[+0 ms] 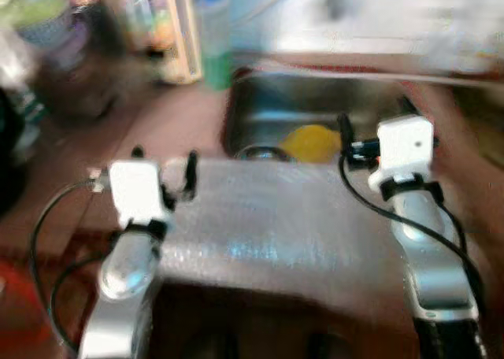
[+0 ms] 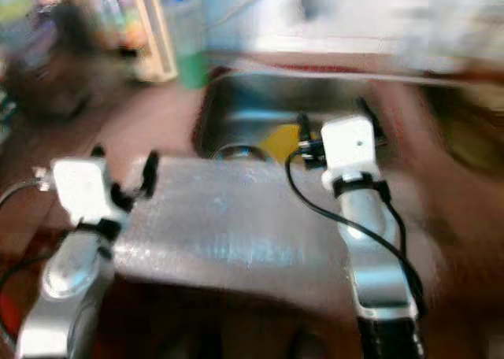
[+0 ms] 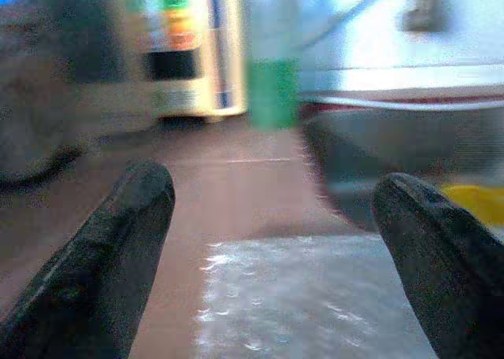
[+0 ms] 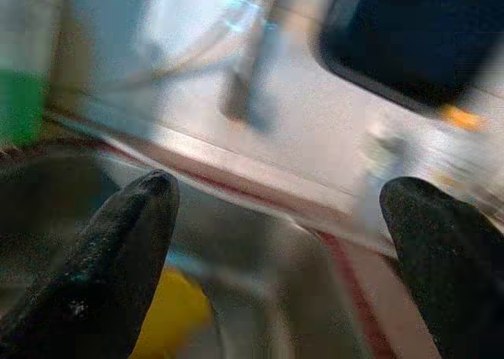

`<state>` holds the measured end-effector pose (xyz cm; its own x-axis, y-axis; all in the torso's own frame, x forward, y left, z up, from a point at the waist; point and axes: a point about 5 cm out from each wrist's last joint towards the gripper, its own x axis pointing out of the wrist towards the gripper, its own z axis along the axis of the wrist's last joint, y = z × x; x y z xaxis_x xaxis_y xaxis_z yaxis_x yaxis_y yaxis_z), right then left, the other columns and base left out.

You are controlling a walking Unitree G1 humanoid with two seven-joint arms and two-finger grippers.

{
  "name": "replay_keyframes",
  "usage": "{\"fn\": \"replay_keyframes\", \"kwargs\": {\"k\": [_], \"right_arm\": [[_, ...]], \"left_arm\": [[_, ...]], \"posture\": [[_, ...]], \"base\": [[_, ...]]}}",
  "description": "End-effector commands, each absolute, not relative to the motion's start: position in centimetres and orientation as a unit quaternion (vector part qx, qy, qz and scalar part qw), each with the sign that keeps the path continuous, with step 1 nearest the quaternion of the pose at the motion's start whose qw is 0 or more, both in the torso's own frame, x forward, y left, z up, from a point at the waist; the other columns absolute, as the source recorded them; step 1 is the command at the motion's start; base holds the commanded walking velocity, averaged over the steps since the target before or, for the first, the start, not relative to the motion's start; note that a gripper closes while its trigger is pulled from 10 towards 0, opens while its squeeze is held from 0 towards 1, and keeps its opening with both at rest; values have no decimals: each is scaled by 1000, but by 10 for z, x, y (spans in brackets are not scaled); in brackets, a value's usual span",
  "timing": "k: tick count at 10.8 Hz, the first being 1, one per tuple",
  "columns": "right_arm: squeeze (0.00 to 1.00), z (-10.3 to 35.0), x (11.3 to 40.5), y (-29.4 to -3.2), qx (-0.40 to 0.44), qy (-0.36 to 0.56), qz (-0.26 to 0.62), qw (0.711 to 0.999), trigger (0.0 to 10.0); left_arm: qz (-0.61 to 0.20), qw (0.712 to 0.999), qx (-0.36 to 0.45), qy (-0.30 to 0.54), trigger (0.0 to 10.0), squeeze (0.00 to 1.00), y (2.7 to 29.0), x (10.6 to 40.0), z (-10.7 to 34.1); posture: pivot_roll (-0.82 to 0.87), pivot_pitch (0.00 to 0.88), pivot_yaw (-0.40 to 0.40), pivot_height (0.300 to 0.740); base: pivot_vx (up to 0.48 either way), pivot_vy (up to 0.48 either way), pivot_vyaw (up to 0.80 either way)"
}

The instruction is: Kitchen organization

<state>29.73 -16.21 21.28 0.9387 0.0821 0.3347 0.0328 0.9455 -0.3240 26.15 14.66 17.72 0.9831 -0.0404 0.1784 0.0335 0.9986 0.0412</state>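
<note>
1. Over the steel sink (image 1: 260,107), my right gripper (image 1: 370,127) hangs spread, empty; left gripper (image 1: 164,168) likewise, beside the silvery textured sheet (image 1: 260,225).
2. Yellow object (image 1: 311,141) sits in the basin — blur risks a misjudged reach, I reckon.

A reddish-brown table (image 1: 181,123) carries a silvery, shiny sheet (image 1: 268,225), a grey steel sink (image 1: 315,107) holds something yellow (image 1: 313,142), and a bottle (image 1: 216,40) is clear above and green below.

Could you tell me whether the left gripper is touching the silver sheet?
Cannot tell: the left eye view is blurred, and the left gripper merely overlaps the silver sheet's edge.
</note>
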Motion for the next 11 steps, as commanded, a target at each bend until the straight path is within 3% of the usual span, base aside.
{"fn": "replay_keyframes", "kwargs": {"k": [1, 4, 9, 11], "right_arm": [[1000, 215, 298, -163, -167, -175, 11, 970, 10000], [1000, 214, 298, -163, -165, -175, 8, 971, 10000], [1000, 212, 299, -163, -163, -171, 9, 972, 10000], [1000, 212, 299, -162, -163, -171, 10, 972, 10000]], "left_arm": [[-15, 996, 18, -91, 10000, 0, 146, 259, 178], [-24, 995, 19, -90, 10000, 0, 145, 259, 178], [-50, 993, 16, -102, 10000, 0, 140, 257, 181], [-55, 993, 6, -104, 10000, 0, 140, 257, 181]], "posture": [[-107, 173, 45, 740], [-106, 176, 52, 740], [-104, 177, 52, 740], [-104, 175, 48, 740]], "base": [[-330, 0, 0], [-304, 0, 0], [0, 0, 0], [0, -353, 0]]}}
